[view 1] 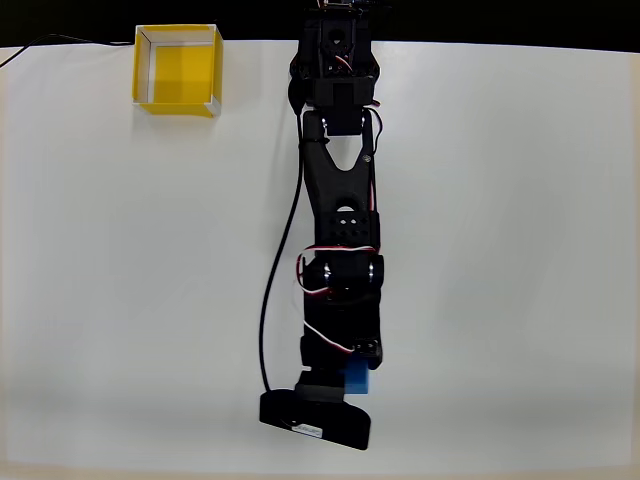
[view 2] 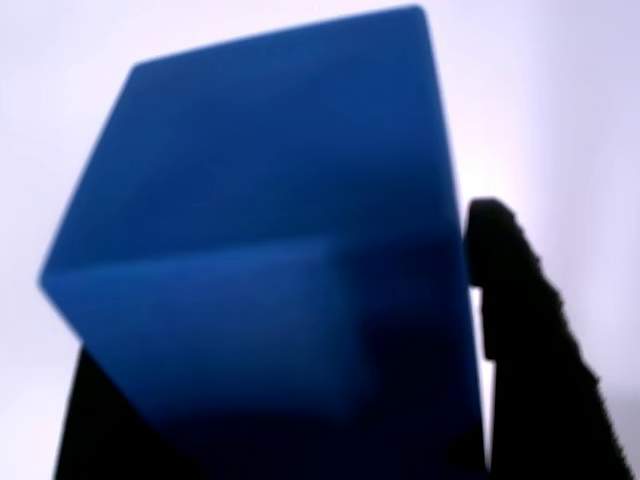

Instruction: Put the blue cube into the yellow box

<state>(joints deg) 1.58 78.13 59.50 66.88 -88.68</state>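
Observation:
The blue cube [view 2: 270, 230] looms large in the wrist view, tilted, one corner pointing left. My gripper [view 2: 290, 300] is shut on it: the black right finger [view 2: 525, 340] presses against its right side, and the left finger [view 2: 100, 430] is a dark shape at its lower left. In the overhead view the arm reaches toward the near table edge, and a bit of the blue cube [view 1: 360, 378] peeks out under the gripper [view 1: 350, 385]. The yellow box [view 1: 178, 70] stands open-topped at the far left corner, well away from the gripper.
The white table [view 1: 500, 250] spreads to both sides of the arm. A black cable [view 1: 275, 280] runs along the arm's left side. The arm's base [view 1: 335, 60] sits at the far edge, right of the box.

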